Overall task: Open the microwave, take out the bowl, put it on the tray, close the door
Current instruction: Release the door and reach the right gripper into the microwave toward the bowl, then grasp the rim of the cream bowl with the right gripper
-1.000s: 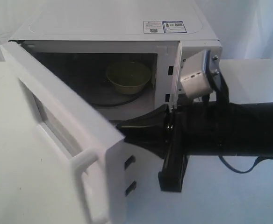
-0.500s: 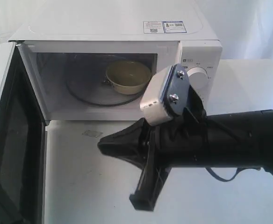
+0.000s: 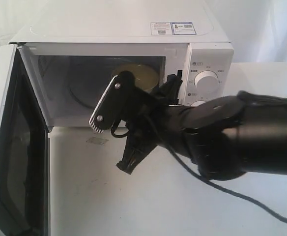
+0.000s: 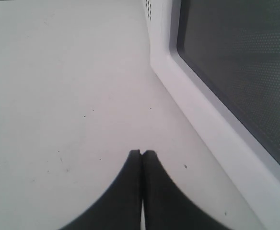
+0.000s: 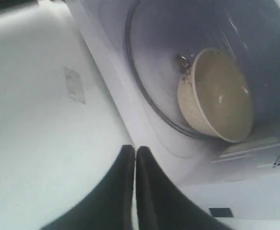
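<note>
The white microwave (image 3: 119, 24) stands with its door (image 3: 6, 147) swung wide to the left. The cream bowl (image 3: 139, 72) sits on the glass turntable inside, partly hidden by my right arm (image 3: 222, 142). That arm reaches across the front of the cavity, and its wrist camera hides the fingertips in the exterior view. In the right wrist view my right gripper (image 5: 134, 147) is shut and empty at the cavity's lower sill, short of the bowl (image 5: 216, 96). My left gripper (image 4: 142, 152) is shut and empty over the table beside the door (image 4: 202, 120). No tray is in view.
Two round knobs (image 3: 207, 81) sit on the panel right of the cavity. A small pale patch (image 3: 98, 141) lies on the white table in front of the microwave. A cable hangs from the right arm toward the table's front right.
The door swung from half open to fully open on the left. My right arm moved left, rolled over and now points into the cavity opening, covering part of the bowl.
</note>
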Motion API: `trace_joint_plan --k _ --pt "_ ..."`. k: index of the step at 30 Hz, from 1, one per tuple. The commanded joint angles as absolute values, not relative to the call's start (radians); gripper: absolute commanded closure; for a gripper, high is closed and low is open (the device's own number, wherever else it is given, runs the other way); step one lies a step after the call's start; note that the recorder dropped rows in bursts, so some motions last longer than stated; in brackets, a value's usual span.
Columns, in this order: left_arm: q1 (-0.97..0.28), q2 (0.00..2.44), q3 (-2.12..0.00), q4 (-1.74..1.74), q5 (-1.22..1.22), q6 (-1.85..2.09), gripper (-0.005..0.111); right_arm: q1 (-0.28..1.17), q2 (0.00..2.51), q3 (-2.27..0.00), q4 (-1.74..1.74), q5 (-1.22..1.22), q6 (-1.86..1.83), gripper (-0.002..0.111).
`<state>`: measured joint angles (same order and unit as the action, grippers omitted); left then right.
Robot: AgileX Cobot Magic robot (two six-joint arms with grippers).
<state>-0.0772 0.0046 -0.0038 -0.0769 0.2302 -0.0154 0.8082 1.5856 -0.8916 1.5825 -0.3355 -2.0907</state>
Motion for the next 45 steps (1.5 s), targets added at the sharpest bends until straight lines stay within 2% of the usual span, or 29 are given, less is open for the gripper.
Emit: trace_joint_plan --k 1,4,6,9,18,26,45 --pt "-0.078 0.0 0.0 -0.082 0.232 -0.021 0.107 0.816 1.715 -0.968 1.451 -0.422 -2.145 0.093" --pt "-0.078 0.0 0.0 -0.082 0.232 -0.021 0.107 0.808 1.778 -1.026 1.39 -0.422 -2.142 0.075" --pt "-0.078 0.0 0.0 -0.082 0.232 -0.021 0.107 0.789 1.819 -1.062 1.372 -0.427 -2.142 0.068" --pt "-0.078 0.0 0.0 -0.082 0.232 -0.021 0.107 0.76 1.865 -1.109 1.367 -0.431 -2.142 0.064" --pt "-0.078 0.0 0.0 -0.082 0.232 -0.021 0.107 0.719 1.94 -1.186 1.345 -0.458 -2.142 0.063" --pt "-0.078 0.0 0.0 -0.082 0.232 -0.021 0.107 0.706 1.997 -1.248 1.333 -0.455 -2.142 0.054" --pt "-0.078 0.0 0.0 -0.082 0.232 -0.021 0.107 0.638 2.102 -1.375 1.336 -0.396 -2.109 0.054"
